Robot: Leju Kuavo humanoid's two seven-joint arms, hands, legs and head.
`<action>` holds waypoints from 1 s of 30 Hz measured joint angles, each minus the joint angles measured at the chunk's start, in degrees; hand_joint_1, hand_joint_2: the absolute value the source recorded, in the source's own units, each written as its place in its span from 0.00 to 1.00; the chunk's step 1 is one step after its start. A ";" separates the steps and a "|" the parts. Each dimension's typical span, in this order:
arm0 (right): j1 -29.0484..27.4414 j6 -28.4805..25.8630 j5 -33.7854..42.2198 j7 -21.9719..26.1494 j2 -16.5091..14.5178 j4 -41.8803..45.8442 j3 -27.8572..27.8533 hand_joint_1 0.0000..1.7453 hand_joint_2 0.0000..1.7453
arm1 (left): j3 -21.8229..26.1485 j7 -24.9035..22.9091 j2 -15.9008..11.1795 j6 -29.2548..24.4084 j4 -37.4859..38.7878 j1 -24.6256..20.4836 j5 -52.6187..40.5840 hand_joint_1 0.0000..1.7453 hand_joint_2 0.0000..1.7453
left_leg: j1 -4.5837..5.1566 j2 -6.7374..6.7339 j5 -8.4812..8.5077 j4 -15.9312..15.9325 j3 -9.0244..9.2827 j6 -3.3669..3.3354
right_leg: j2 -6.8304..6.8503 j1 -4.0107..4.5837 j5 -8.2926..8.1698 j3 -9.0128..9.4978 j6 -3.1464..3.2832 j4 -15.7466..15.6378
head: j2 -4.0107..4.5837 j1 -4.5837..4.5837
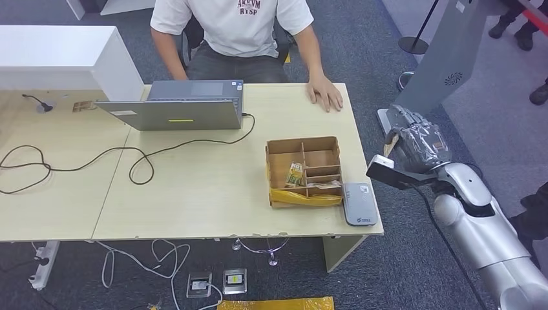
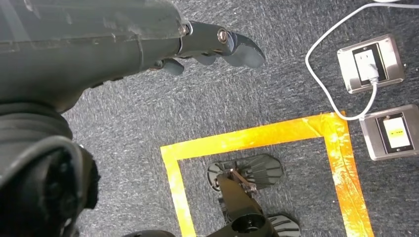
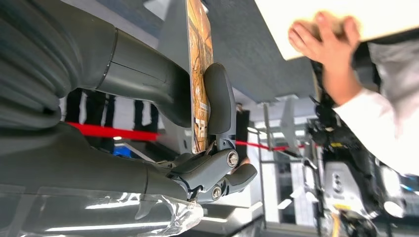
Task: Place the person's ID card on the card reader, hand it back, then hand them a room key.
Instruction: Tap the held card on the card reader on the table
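Cards [image 1: 296,174] in divided cardboard box [image 1: 304,145] beside card reader [image 1: 359,203]

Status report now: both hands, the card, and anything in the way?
Right hand holds card, off the table's right edge. Left hand hangs over the carpet, empty. Card reader clear; person's hand rests on table.

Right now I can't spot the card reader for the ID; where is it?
Head view: the card reader lies at the table's near right corner, beside the cardboard organizer.

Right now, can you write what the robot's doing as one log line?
right hand: pinches card, off table's right edge | left hand: hangs, holds nothing | card reader: bare | person's hand: on table
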State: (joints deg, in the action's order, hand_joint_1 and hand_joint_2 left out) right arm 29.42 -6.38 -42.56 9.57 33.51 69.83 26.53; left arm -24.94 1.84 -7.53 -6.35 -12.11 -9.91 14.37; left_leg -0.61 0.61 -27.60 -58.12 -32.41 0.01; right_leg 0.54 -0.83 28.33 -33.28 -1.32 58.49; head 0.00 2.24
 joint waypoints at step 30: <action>-3.37 -5.86 -0.90 3.52 -3.90 -8.33 3.80 1.00 1.00 | -0.43 -0.01 -0.13 -0.10 -0.02 -0.28 2.26 0.00 0.00 | -0.01 -0.02 0.00 0.02 -0.06 0.00 | -0.01 0.00 0.01 -0.01 0.01 0.02 | 0.00 0.01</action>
State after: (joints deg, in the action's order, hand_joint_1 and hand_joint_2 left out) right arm 26.05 -12.24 -43.46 13.09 29.61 61.50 30.33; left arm -25.37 1.84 -7.66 -6.45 -12.13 -10.20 16.63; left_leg -0.62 0.59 -27.60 -58.11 -32.47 0.01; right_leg 0.53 -0.83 28.34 -33.30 -1.31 58.51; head 0.00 2.25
